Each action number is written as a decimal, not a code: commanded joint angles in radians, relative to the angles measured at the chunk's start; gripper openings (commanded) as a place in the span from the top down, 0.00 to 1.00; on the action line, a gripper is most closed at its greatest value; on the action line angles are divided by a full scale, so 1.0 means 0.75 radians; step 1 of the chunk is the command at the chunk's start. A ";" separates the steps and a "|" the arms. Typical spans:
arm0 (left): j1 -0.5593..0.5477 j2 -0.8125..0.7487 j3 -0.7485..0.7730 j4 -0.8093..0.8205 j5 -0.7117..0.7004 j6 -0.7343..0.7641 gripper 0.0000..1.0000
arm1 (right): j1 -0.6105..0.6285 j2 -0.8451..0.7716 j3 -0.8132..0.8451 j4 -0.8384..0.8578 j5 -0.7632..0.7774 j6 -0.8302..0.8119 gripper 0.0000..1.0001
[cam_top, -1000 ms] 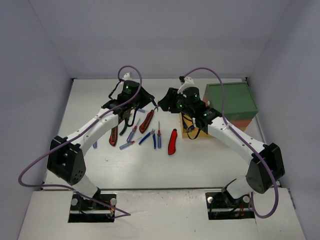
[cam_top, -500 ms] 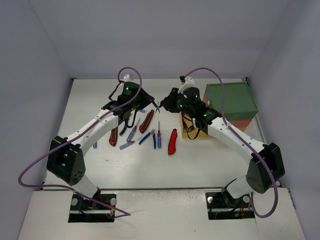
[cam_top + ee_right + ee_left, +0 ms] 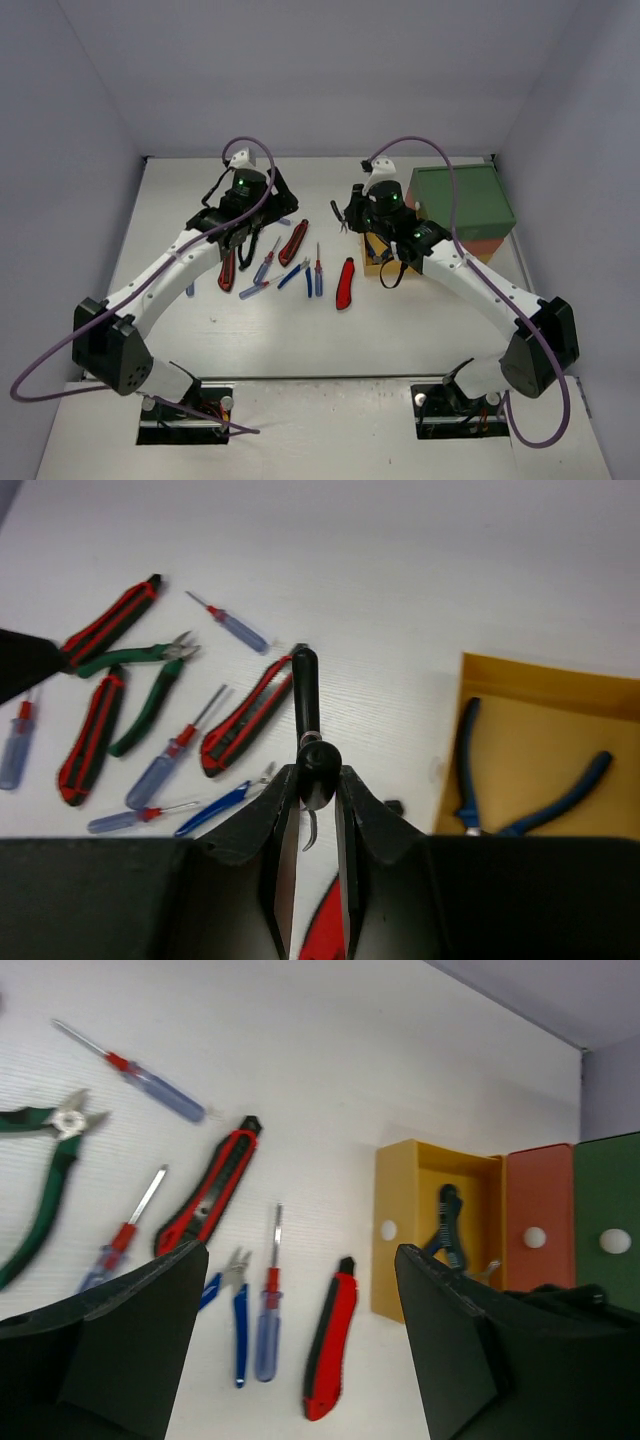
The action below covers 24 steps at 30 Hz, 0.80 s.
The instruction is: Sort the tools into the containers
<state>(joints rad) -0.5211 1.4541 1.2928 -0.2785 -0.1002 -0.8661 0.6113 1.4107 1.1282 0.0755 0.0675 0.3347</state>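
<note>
Pliers [image 3: 305, 692] pinched by the right end effector [image 3: 310, 805] should clear the rim of the yellow drawer [image 3: 545, 680] before release; left end effector [image 3: 298, 1260] stands spread.

Top camera looks down from behind the arms [image 3: 170, 270]; both wrist cameras look down closer, sharing the yellow drawer [image 3: 388, 1280] and tools [image 3: 208, 1195]
</note>
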 commanded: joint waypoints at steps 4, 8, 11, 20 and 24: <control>0.029 -0.231 -0.077 -0.201 -0.218 0.303 0.27 | 0.005 -0.072 -0.025 -0.147 0.395 -0.241 1.00; 0.036 -0.323 -0.154 -0.260 -0.252 0.339 0.27 | 0.007 -0.024 -0.056 -0.179 0.554 -0.256 1.00; 0.041 -0.368 -0.191 -0.282 -0.265 0.348 0.27 | 0.005 0.043 -0.053 -0.181 0.632 -0.259 1.00; 0.046 -0.445 -0.231 -0.316 -0.267 0.392 0.27 | 0.007 0.285 0.045 -0.181 0.859 -0.313 1.00; 0.046 -0.468 -0.243 -0.332 -0.289 0.410 0.27 | 0.010 0.365 0.065 -0.185 0.939 -0.308 1.00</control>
<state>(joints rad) -0.4950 1.1437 1.1141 -0.5367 -0.2806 -0.5943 0.6113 1.6638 1.1181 -0.0898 0.6293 0.1148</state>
